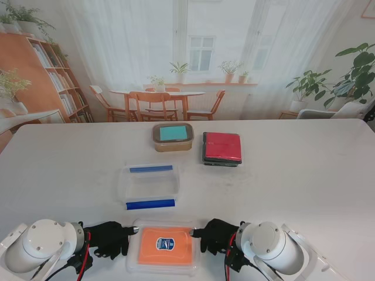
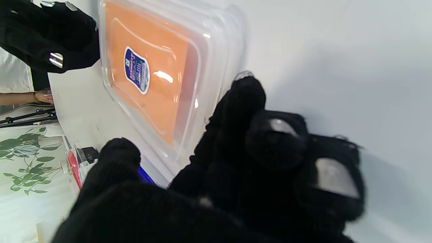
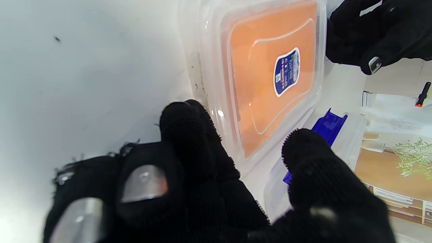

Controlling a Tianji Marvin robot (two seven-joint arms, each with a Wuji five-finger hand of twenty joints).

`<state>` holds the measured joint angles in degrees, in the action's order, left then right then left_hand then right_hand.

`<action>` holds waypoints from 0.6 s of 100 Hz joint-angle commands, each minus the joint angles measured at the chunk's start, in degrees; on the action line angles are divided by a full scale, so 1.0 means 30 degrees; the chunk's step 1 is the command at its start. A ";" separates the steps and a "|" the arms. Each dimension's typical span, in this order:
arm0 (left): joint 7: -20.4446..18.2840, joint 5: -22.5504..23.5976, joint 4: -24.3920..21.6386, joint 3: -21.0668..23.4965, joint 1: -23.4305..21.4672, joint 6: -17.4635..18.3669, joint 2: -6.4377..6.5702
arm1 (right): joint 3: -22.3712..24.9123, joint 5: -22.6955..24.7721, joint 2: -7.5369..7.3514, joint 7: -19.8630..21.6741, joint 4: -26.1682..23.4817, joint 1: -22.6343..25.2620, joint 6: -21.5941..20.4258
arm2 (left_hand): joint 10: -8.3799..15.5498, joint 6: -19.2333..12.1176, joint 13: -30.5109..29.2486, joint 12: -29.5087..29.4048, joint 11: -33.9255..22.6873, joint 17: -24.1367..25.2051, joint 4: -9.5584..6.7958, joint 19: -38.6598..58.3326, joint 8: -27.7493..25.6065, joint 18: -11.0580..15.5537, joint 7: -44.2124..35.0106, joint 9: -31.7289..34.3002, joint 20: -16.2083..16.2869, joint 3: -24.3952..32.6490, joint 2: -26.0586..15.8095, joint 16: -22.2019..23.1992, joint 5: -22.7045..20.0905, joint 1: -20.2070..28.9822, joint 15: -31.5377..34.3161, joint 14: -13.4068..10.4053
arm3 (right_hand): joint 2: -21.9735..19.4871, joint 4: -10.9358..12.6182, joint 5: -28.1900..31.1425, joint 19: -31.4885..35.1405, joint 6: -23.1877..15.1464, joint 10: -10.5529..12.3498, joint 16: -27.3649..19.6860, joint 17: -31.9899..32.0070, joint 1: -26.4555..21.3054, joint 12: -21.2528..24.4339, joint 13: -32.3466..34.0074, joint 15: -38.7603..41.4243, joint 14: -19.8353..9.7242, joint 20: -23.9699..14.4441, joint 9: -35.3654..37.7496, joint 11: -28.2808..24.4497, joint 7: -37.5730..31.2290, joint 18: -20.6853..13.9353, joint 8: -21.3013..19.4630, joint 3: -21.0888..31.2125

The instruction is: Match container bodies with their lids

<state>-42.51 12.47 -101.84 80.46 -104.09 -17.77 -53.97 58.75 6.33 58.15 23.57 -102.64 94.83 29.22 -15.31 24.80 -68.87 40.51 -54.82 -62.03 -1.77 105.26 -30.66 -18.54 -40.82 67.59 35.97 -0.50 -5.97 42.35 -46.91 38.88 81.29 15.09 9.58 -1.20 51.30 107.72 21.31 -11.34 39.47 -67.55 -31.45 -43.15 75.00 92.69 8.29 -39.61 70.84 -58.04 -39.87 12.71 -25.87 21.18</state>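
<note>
A clear container with an orange lid [image 1: 165,246] [image 2: 148,84] [image 3: 266,77] lies close to me at the table's near edge. My left hand [image 1: 108,237] [image 2: 236,175] sits just off its left side, fingers curled together and thumb apart, one fingertip at the rim. On the opposite side my right hand [image 1: 215,235] [image 3: 202,189] mirrors that pose against the right rim. Neither hand grips anything. Farther from me lies a clear container with blue clips [image 1: 149,184] [image 3: 329,123].
Far across the white table [image 1: 304,175] stand a tan container with a teal lid [image 1: 173,136] and, to its right, a black container with a red lid [image 1: 222,147]. The table top runs on behind the orange-lidded container.
</note>
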 commanded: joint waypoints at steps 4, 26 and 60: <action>-0.0222 -0.0453 -0.0198 -0.0460 -0.0277 0.0317 -0.0561 | -0.0299 -0.0451 0.0564 0.0458 -0.0422 0.0120 -0.0428 | 0.1766 -0.1217 0.0126 -0.0041 -0.0559 -0.0006 0.0690 0.4906 0.0439 0.4776 0.3547 0.0079 -0.0337 -0.0421 0.0014 0.0081 0.1009 -0.0949 0.1242 0.1450 | 0.0299 0.0061 0.0458 0.4087 0.0790 -0.2040 -0.0100 -0.0896 0.0025 0.0026 -0.0015 0.1757 -0.1495 0.0193 0.0454 -0.1002 0.0770 -0.6367 0.0243 0.0249; -0.0152 -0.0792 -0.0316 -0.0236 -0.0396 0.0454 -0.0611 | -0.0228 -0.0548 0.0578 0.0458 -0.0412 0.0165 -0.0604 | 0.1766 -0.1173 0.0127 -0.0040 -0.0558 -0.0006 0.0686 0.4906 0.0433 0.4775 0.3529 0.0079 -0.0339 -0.0411 0.0029 0.0079 0.0970 -0.0930 0.1242 0.1451 | 0.0294 0.0059 0.0471 0.4087 0.0796 -0.2020 -0.0095 -0.0899 0.0024 0.0023 -0.0017 0.1773 -0.1489 0.0160 0.0477 -0.1007 0.0762 -0.6352 0.0225 0.0251; -0.0074 -0.1412 -0.0573 0.0164 -0.0771 0.0604 -0.0682 | -0.0172 -0.0552 0.0581 0.0452 -0.0473 0.0247 -0.0994 | 0.1754 -0.1133 0.0149 -0.0044 -0.0541 -0.0003 0.0675 0.4906 0.0467 0.4774 0.3584 0.0074 -0.0340 -0.0413 0.0104 0.0083 0.0931 -0.0910 0.1228 0.1511 | 0.0313 0.0057 0.0492 0.4087 0.0796 -0.2019 -0.0083 -0.0902 0.0052 0.0019 -0.0017 0.1783 -0.1496 0.0125 0.0502 -0.1006 0.0752 -0.6359 0.0203 0.0252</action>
<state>-42.04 9.62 -101.88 81.91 -105.45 -17.05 -54.46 59.21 5.83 58.22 23.34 -102.26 95.14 27.50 -15.29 29.23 -68.85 40.51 -54.00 -61.55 -1.77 105.29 -31.31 -18.69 -39.59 68.30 35.96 -0.50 -5.87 42.35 -44.60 38.88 81.29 15.19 9.58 -1.20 51.29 107.75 21.86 -11.91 39.47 -67.55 -31.45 -43.15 75.00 92.69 8.90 -39.61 70.92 -57.76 -39.52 13.66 -25.86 21.70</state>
